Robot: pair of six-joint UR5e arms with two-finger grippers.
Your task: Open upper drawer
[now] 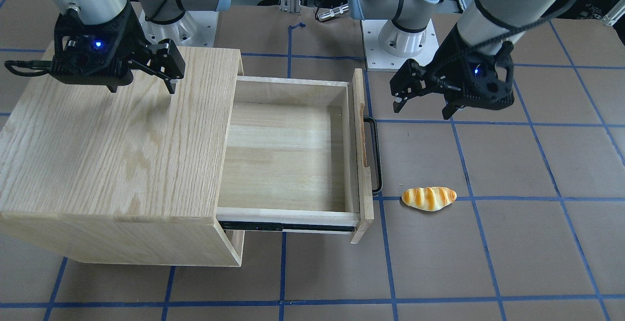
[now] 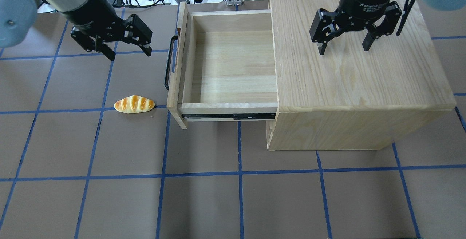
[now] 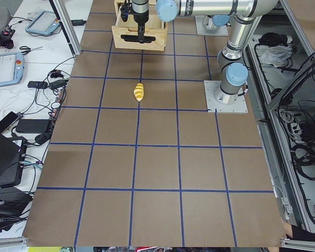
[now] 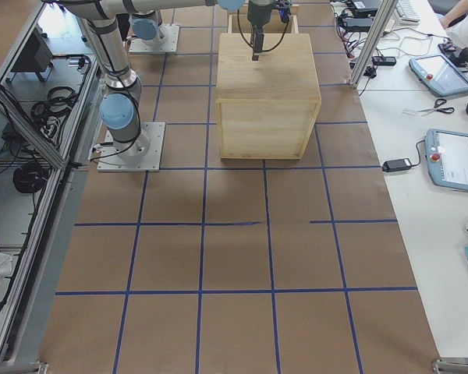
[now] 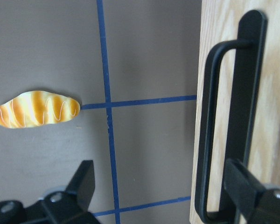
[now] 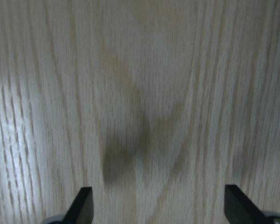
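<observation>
Wide pale-wood upper drawer (image 2: 233, 68) stands out — its long black bar handle (image 2: 166, 64) near the left gripper (image 2: 130, 55) (jaws spread, as on the right gripper (image 2: 343, 50)).

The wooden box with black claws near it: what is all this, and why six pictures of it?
It is one moment seen by six cameras. Two robot arms stand at a table; each ends in a two-finger claw called a gripper. One picture looks from behind the robot, one faces it, two look along the table from its ends, and two come from small cameras on the wrists. The box is an oak cabinet. Its upper drawer is pulled out and empty, with a black bar handle on its front. The left gripper hangs open above the table beside that handle; the right gripper hangs open over the cabinet top. Neither holds anything. A bread roll lies on the table near the drawer front.
</observation>
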